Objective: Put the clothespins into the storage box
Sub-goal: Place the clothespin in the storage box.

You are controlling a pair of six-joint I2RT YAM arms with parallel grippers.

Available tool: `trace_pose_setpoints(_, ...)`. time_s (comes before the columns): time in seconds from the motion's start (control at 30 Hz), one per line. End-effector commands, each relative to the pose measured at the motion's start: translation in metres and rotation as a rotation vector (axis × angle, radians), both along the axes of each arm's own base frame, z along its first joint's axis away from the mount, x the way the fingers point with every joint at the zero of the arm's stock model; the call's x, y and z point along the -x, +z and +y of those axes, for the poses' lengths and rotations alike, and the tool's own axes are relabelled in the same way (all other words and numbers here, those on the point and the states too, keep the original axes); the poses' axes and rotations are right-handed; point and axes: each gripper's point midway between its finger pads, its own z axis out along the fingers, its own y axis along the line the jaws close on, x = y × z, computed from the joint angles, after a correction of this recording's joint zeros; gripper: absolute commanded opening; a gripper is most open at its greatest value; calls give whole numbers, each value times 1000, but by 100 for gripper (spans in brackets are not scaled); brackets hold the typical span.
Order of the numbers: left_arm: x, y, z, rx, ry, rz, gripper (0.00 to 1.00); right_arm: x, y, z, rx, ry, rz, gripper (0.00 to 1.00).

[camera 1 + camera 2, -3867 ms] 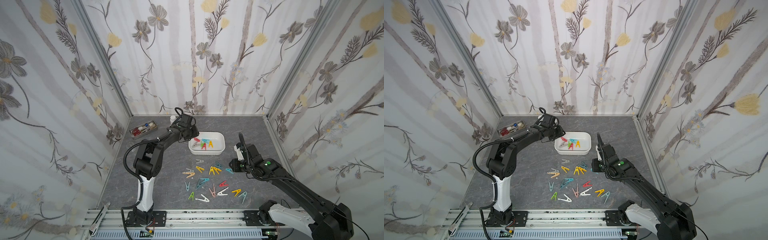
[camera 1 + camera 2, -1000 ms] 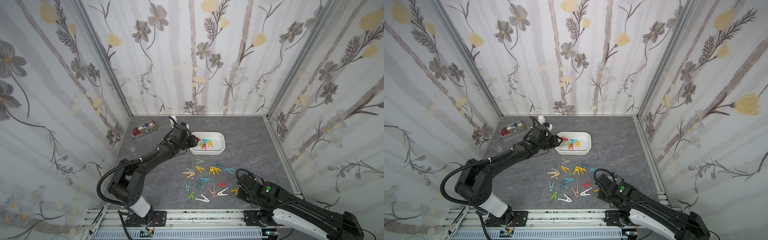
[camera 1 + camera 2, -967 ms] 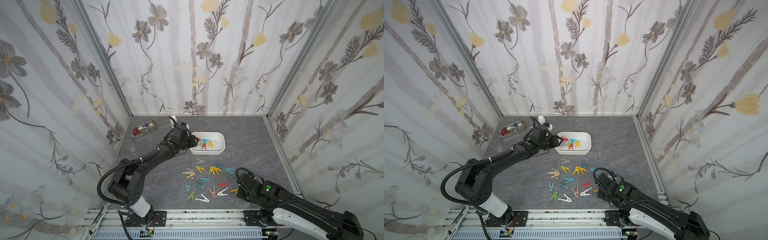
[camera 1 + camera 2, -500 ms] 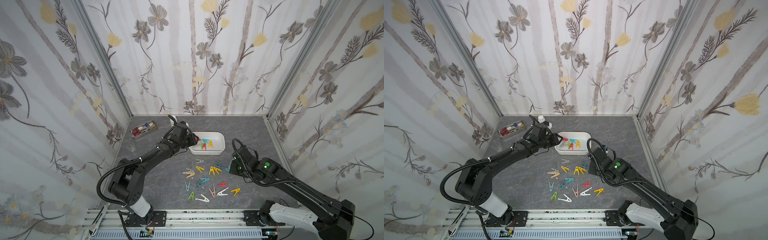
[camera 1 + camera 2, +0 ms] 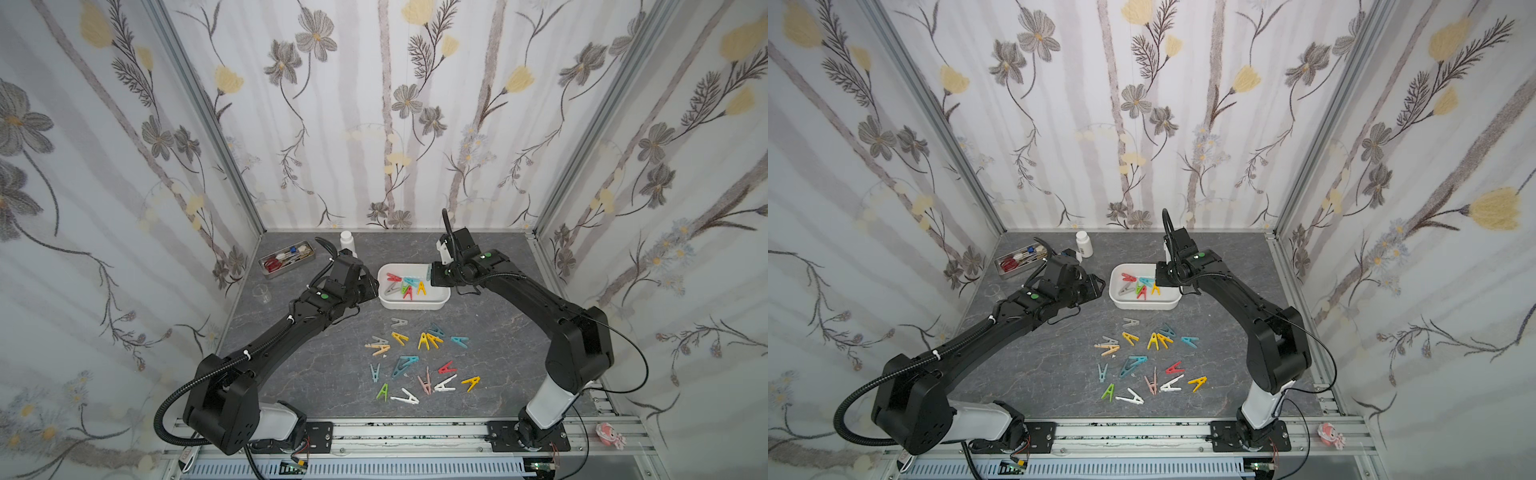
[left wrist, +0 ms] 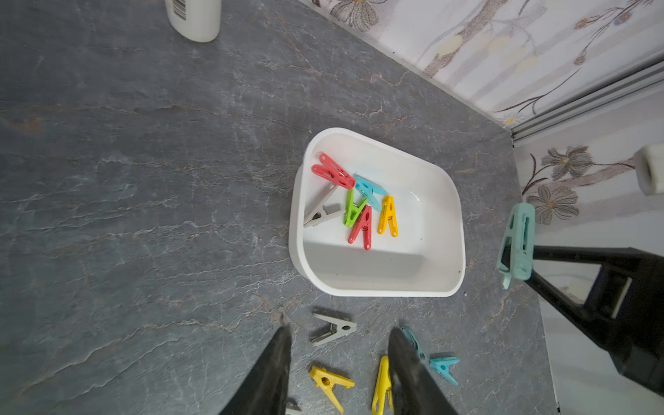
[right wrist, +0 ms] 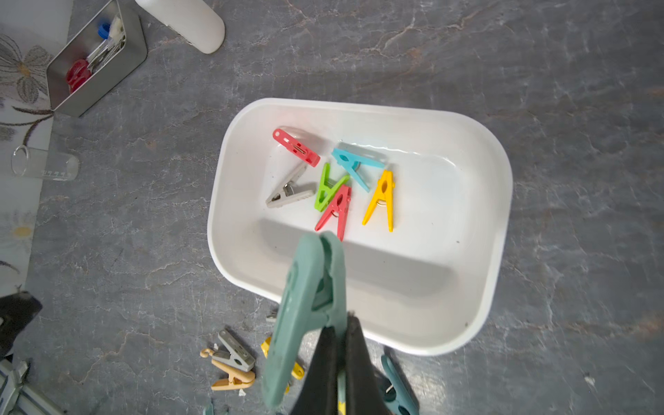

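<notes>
grey tabletop [image 7: 539,72]; only wrist views clearly show right end effector [image 7: 340,336] gripping teal clothespin [image 7: 309,284].

**One parted, one clamped**

The black left arm [image 5: 282,336] stretches low and forward. Its left tool [image 5: 1095,286] has its jaws parted and empty. The black right arm [image 5: 536,301] reaches forward from a raised, bent elbow. Its right tool [image 7: 339,325] is pinched tight on a teal plastic clothespin [image 7: 309,305], which juts past the fingertips.

Bright, even light; soft shadow and faint glare inside the storage box [image 7: 478,230].
</notes>
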Motion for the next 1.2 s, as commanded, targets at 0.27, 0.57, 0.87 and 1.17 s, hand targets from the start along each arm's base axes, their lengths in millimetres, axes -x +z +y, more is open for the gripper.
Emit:
trace_pose_setpoints(0.27,25,-19,24,-62,69,108,44,-31,-42,8,75,90,-9,6)
trace_pose_setpoints(0.57,33,-30,28,-45,97,147,44,-45,-67,-6,117,69,5,14)
trace_pose_setpoints(0.87,36,-34,28,-59,92,175,44,-48,-48,-9,99,74,-38,27)
trace_pose_setpoints(1.17,43,-48,21,-81,36,226,44,-40,-14,-2,48,95,-87,26)
